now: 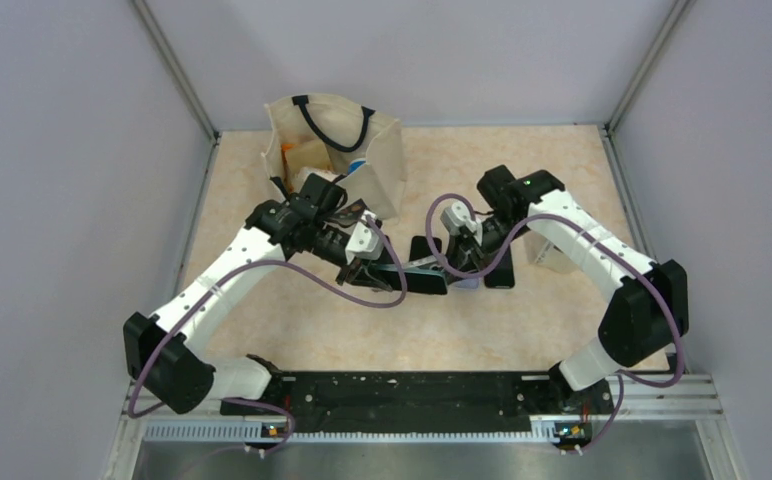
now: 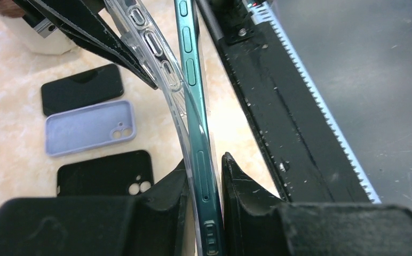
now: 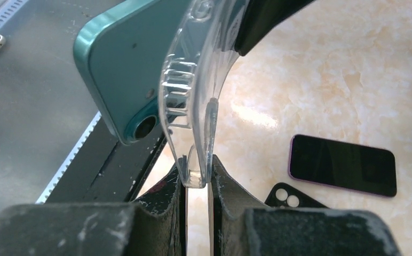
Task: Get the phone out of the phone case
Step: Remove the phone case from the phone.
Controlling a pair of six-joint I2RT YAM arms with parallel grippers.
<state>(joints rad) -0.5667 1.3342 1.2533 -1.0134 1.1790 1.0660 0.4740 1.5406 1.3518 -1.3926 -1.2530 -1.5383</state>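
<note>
The teal phone (image 2: 193,106) stands on edge at the centre of the left wrist view. It is half out of the clear case (image 2: 158,64), which bows away toward the upper left. The left gripper (image 2: 204,176) pinches the phone's lower end, and the right gripper (image 3: 198,173) pinches the case's corner. A lilac case (image 2: 89,128) and a black case (image 2: 105,173) lie at left on the table (image 2: 6,170).

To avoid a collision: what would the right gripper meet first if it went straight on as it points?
The clear case it pinches, then probably the teal phone held by the left gripper; depth is unclear.
</note>
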